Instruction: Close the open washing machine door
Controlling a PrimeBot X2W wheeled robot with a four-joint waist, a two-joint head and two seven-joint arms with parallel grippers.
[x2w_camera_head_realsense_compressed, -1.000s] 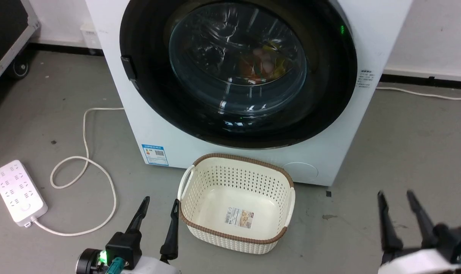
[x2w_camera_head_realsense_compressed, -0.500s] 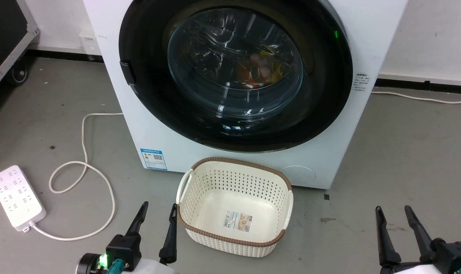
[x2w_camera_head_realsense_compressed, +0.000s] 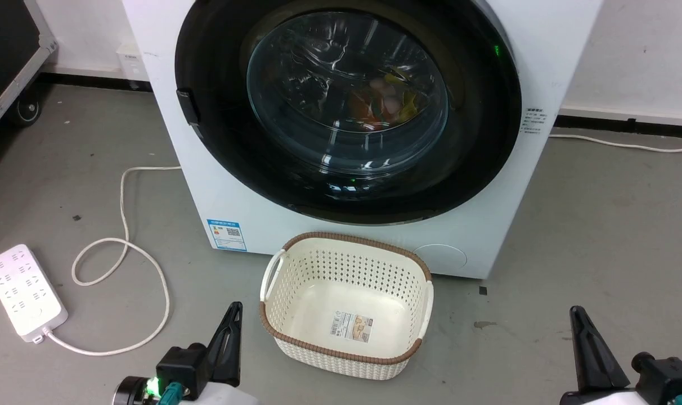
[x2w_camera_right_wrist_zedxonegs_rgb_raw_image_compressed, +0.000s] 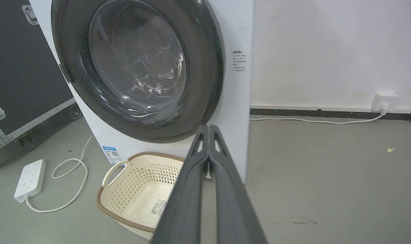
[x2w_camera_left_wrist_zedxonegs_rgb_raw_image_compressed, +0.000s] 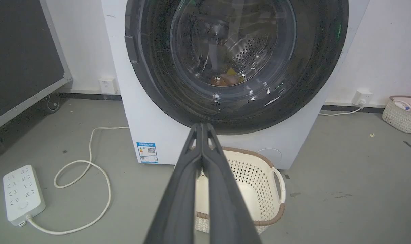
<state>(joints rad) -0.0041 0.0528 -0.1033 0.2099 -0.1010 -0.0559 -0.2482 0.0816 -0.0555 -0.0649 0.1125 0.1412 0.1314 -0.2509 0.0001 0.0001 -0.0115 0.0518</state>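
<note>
And there's the washing machine door (x2w_camera_head_realsense_compressed: 346, 107), lying flat against the front of the washing machine (x2w_camera_head_realsense_compressed: 251, 208). Its glossy black rim sits flush all the way round, with a small dark latch (x2w_camera_head_realsense_compressed: 190, 107) on its left edge and some colourful laundry (x2w_camera_head_realsense_compressed: 383, 101) showing through the glass bowl. Down at the near left, the left gripper (x2w_camera_head_realsense_compressed: 235, 308) hovers over the grey floor (x2w_camera_head_realsense_compressed: 600, 225), fingers pressed together tip to tip with nothing between them, just beside the left handle of the cream basket (x2w_camera_head_realsense_compressed: 296, 281). Over at the near right, the right gripper (x2w_camera_head_realsense_compressed: 578, 312) matches it: fingers drawn tight together, holding nothing, well apart from the door. The basket stands on the floor right in front of the machine, below the door, a label on its bottom. Out on the left a white power strip (x2w_camera_head_realsense_compressed: 23, 292) lies on the floor, its cable (x2w_camera_head_realsense_compressed: 122, 197) looping away toward the machine, whose blue sticker (x2w_camera_head_realsense_compressed: 226, 234) sits low on the front.
</note>
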